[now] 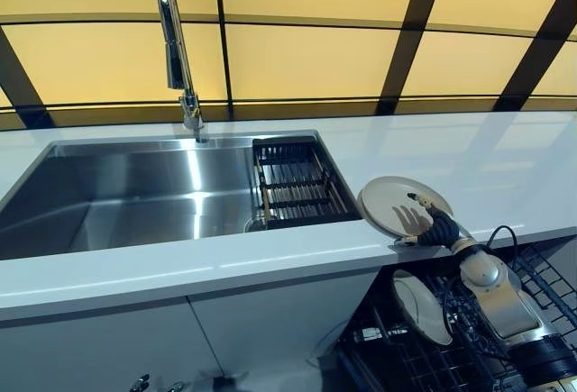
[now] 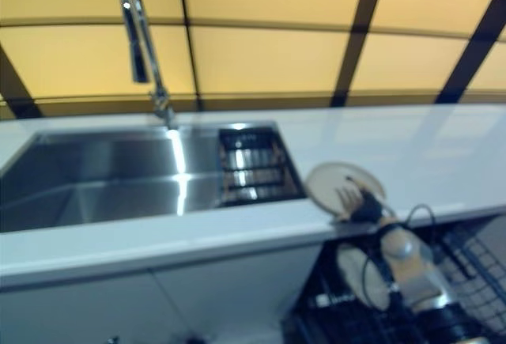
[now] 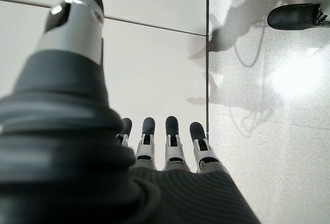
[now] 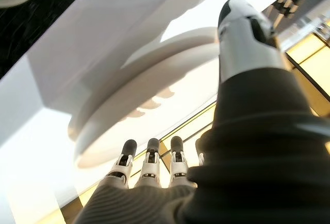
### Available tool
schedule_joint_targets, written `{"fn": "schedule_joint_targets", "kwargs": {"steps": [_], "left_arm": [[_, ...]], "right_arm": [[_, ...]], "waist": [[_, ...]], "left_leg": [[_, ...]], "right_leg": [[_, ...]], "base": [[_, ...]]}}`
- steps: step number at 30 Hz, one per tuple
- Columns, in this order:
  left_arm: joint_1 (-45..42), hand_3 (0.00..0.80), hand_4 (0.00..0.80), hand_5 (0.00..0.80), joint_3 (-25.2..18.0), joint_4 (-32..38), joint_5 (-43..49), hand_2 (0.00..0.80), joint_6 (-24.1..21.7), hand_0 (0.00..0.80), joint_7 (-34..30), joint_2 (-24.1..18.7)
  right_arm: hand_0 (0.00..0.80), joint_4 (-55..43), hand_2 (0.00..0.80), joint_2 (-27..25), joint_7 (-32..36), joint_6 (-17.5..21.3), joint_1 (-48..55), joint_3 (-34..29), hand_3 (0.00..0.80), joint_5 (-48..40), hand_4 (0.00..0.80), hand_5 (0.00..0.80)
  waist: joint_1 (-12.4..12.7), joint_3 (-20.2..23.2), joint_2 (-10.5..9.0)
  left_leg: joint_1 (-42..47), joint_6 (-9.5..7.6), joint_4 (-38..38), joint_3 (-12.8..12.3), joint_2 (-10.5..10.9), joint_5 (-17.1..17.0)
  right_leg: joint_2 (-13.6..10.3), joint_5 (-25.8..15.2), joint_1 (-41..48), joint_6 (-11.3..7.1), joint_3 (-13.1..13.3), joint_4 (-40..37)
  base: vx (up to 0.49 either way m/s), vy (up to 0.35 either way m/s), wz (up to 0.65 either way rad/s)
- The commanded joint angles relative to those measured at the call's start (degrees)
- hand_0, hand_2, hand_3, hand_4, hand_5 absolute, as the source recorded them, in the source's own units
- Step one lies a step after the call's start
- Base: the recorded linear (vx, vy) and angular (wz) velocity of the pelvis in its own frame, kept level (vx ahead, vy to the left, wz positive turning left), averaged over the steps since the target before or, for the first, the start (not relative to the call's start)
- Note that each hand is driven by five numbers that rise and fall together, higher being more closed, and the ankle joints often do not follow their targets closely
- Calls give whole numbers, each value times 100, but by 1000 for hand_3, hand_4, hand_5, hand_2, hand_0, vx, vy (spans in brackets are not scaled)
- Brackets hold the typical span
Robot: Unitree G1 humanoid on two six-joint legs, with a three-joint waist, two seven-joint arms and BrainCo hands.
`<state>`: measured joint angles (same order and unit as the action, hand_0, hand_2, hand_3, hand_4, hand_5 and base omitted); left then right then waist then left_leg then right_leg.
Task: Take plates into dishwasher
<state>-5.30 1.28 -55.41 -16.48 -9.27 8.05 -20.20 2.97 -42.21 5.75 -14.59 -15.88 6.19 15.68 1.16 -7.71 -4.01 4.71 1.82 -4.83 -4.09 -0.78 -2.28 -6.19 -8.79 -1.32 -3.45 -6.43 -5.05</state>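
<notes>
A beige plate lies on the white counter at its front edge, right of the sink; it shows from below in the right wrist view. My right hand is at the plate's near right rim, fingers straight and thumb raised beside the rim, open. Below the counter the dishwasher's dark wire rack is pulled out, with a second plate standing in it. My left hand hangs over the floor, fingers straight, empty.
A steel sink with a tall faucet fills the left of the counter. A dark drain rack sits in the sink's right end. A dark shoe shows on the floor.
</notes>
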Motion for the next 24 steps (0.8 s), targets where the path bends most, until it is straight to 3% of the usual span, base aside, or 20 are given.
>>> {"fn": "schedule_joint_targets", "kwargs": {"steps": [1,11,24], "left_arm": [[398,0,0,0,36,-60,214,0,-65,0,65,-131],[422,0,0,0,17,-5,211,0,-61,0,36,-177],[473,0,0,0,49,80,227,0,8,0,80,-172]], "right_arm": [[0,-17,0,-468,70,25,-830,152,0,595,0,0],[0,-141,0,-688,496,-75,-1046,395,0,962,0,0],[0,-16,0,-402,704,-40,-947,601,0,578,0,0]], "waist": [[282,-55,-39],[323,-97,-82],[386,-138,-115]], "left_leg": [[-203,-294,39,445,166,138],[-233,-292,46,438,150,136],[-266,-292,58,477,148,125]], "right_leg": [[-127,487,226,-260,-126,507],[-119,481,203,-272,-127,517],[-109,477,200,-248,-169,508]], "base": [[0,0,0],[0,0,0],[0,0,0]]}}
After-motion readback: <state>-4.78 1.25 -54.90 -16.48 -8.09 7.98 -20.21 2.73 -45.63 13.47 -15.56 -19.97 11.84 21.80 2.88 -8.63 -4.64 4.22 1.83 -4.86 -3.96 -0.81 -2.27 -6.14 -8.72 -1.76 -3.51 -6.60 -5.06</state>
